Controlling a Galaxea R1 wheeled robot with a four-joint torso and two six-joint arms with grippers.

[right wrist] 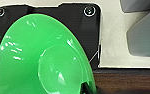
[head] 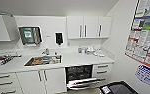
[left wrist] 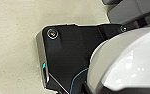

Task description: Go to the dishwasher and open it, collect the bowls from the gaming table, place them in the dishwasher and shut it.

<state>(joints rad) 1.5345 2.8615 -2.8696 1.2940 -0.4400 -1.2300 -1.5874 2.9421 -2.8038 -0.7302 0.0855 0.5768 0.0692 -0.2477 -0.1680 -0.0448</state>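
Observation:
The dishwasher (head: 78, 74) stands under the white counter with its steel door (head: 84, 83) dropped forward and a dark rack showing inside. In the right wrist view a large lime green bowl (right wrist: 41, 57) hangs close to the camera, tilted, above pale floor. My right gripper (right wrist: 86, 88) is shut on its rim, where a dark finger tip shows. In the left wrist view a glossy white rounded part (left wrist: 126, 62) lies over the robot's dark plate, above pale floor. The gaming table is out of view.
A steel sink (head: 43, 60) with items in it is set into the counter (head: 76, 60), left of the dishwasher. White drawers (head: 102, 70) flank it on the right. A black bin (head: 118, 89) stands by the right wall under a poster (head: 143, 32).

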